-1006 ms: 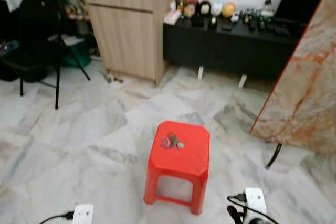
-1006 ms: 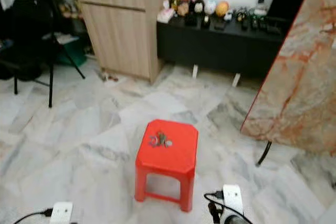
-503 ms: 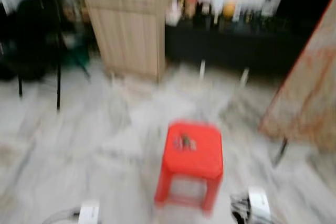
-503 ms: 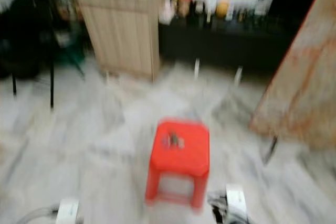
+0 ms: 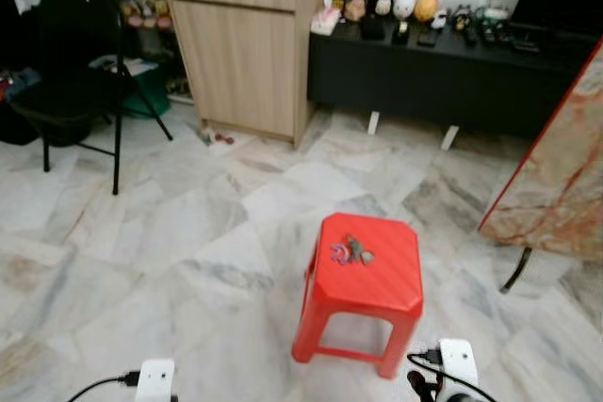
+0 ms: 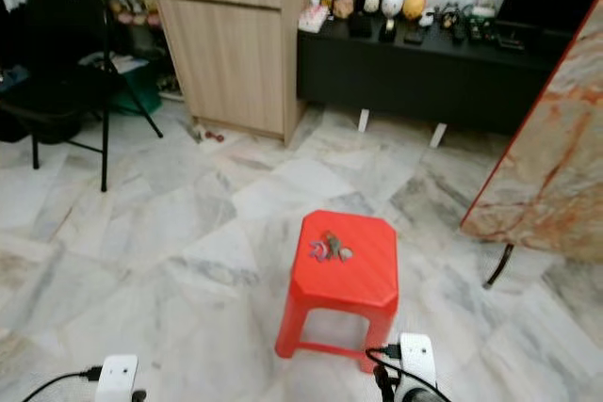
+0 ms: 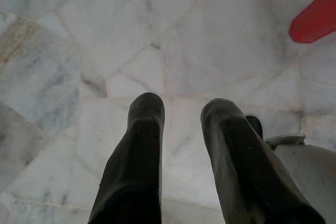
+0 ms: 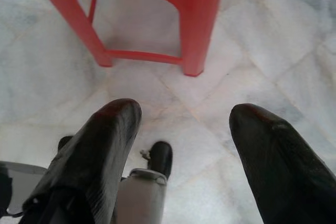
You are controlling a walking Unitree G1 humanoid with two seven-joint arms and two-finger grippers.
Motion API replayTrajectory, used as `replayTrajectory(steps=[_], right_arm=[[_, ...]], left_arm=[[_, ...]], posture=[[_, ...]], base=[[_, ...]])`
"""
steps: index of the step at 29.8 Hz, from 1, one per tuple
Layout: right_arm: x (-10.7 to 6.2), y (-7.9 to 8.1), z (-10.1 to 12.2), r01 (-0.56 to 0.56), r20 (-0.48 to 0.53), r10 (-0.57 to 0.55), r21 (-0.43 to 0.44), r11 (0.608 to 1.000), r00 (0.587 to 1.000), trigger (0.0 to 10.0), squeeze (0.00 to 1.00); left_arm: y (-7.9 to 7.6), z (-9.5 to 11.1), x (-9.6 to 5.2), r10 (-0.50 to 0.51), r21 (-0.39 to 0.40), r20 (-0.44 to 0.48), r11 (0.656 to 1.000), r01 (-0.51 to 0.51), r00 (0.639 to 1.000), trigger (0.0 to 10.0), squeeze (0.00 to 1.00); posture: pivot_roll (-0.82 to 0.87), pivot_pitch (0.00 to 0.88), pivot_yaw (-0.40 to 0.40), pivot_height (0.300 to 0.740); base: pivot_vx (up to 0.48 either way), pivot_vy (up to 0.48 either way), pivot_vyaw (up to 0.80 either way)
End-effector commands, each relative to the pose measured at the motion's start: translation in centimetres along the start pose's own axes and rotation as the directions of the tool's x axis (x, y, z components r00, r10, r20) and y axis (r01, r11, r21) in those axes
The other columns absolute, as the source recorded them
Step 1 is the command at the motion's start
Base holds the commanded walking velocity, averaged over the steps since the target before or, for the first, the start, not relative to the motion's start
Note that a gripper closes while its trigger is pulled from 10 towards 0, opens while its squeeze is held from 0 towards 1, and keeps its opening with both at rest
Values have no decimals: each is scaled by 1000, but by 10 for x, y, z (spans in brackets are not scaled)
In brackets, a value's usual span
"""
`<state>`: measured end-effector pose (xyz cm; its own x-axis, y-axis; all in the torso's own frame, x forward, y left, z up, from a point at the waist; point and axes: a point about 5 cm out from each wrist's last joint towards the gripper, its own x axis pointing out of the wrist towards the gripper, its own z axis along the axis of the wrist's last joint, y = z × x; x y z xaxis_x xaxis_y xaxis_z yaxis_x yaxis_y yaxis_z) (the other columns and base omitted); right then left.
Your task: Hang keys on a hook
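Note:
A bunch of keys (image 5: 351, 252) lies on top of a red plastic stool (image 5: 367, 275) standing on the marble floor just ahead of me, slightly right of centre. Both arms hang low at my sides. My left gripper (image 7: 181, 109) points down at bare floor, fingers a little apart and empty, with a corner of the stool (image 7: 316, 18) off to one side. My right gripper (image 8: 186, 116) is open wide above the floor, and the stool's legs (image 8: 136, 19) stand just beyond its fingertips.
A wooden cabinet (image 5: 247, 40) and a low black bench (image 5: 443, 77) with figurines line the far wall. A black folding chair (image 5: 71, 91) stands at the left. A marble-patterned panel (image 5: 556, 176) leans at the right, close to the stool.
The whole picture has shifted and sharpened after a blur, so the camera moved: the stool now sits a little further right in view. The keys lie as before.

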<state>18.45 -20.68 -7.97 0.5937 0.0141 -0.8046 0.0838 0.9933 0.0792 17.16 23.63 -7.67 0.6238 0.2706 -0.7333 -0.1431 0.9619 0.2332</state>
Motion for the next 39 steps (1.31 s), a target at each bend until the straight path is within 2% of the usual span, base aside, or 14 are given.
replayTrajectory(steps=[1,27,32,39], right_arm=[[0,-2,2,11,7,-11,1,1000,1000,10000,0],[-1,-6,0,48,6,-48,13,999,999,10000,0],[-1,-6,-1,40,2,-40,3,999,999,10000,0],[-1,-6,0,42,7,-42,0,999,999,10000,0]], left_arm=[[3,-4,-1,-1,6,-9,1000,1,1000,10000,0],[0,-19,-5,-8,4,-67,1000,8,998,10000,0],[-1,-21,-5,-11,7,-73,1000,11,997,10000,0],[0,-21,-5,-12,14,-77,1000,13,997,10000,0]], posture=[[88,14,-27,740],[66,25,-29,740],[69,25,-29,740],[69,13,-26,740]], base=[[0,0,0],[0,0,0],[0,0,-716],[0,0,0]])
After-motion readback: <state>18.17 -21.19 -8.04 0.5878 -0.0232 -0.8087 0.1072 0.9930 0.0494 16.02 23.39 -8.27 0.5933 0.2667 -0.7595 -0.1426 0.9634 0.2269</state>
